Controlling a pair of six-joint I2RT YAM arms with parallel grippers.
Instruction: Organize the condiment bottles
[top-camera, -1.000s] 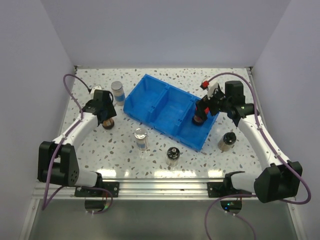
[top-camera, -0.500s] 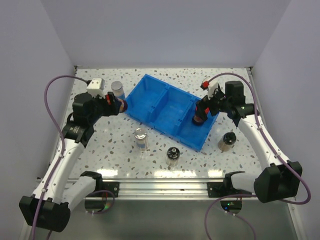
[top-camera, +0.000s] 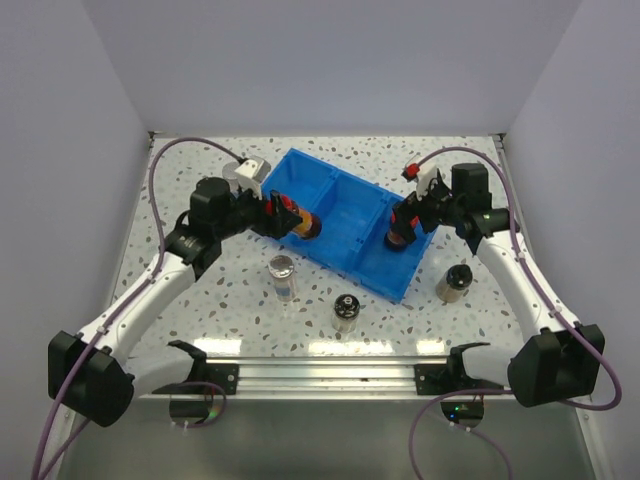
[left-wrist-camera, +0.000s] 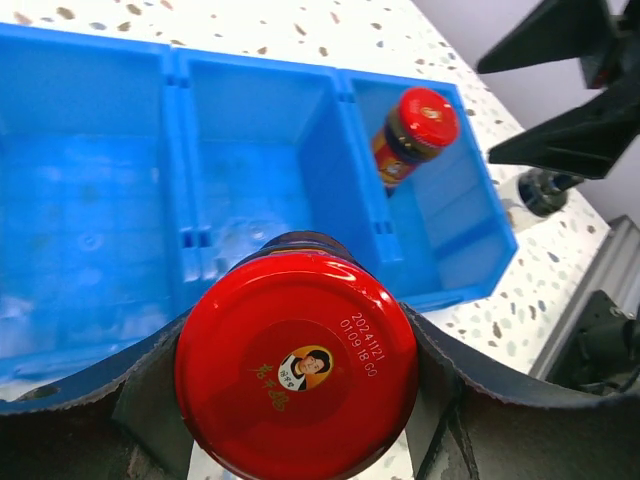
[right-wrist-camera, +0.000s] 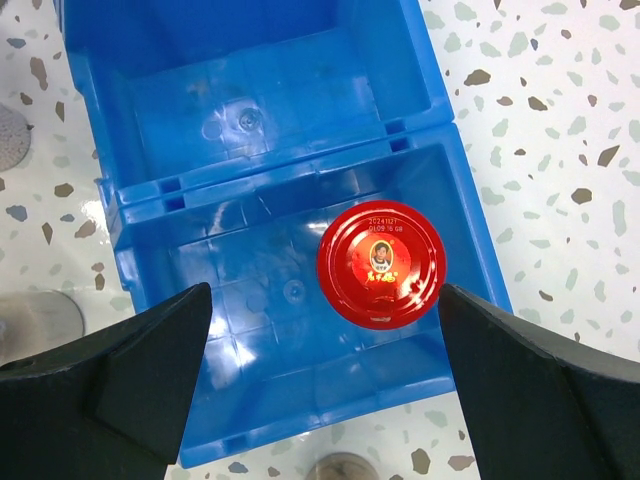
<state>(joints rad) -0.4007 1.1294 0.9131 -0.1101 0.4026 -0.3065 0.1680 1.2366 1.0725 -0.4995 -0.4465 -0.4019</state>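
Observation:
My left gripper (top-camera: 297, 221) (left-wrist-camera: 296, 370) is shut on a dark jar with a red cap (left-wrist-camera: 296, 365), which it holds tilted above the left end of the blue bin (top-camera: 340, 215). A second red-capped jar (top-camera: 399, 238) (right-wrist-camera: 380, 263) (left-wrist-camera: 415, 130) stands upright in the bin's right compartment. My right gripper (top-camera: 408, 222) (right-wrist-camera: 325, 290) hangs open just over it, one finger on each side and neither touching. A clear jar with a silver lid (top-camera: 282, 275) and a black-topped shaker jar (top-camera: 347, 312) stand on the table in front of the bin.
Another clear jar (top-camera: 455, 283) stands right of the bin near my right forearm. A grey-lidded jar (top-camera: 236, 173) is half hidden behind my left wrist. The bin's left and middle compartments (left-wrist-camera: 90, 200) hold nothing. Walls close the table on three sides.
My left arm lifted the red-capped jar from the table at the left and carried it right, over the bin's left end. The right arm has not moved.

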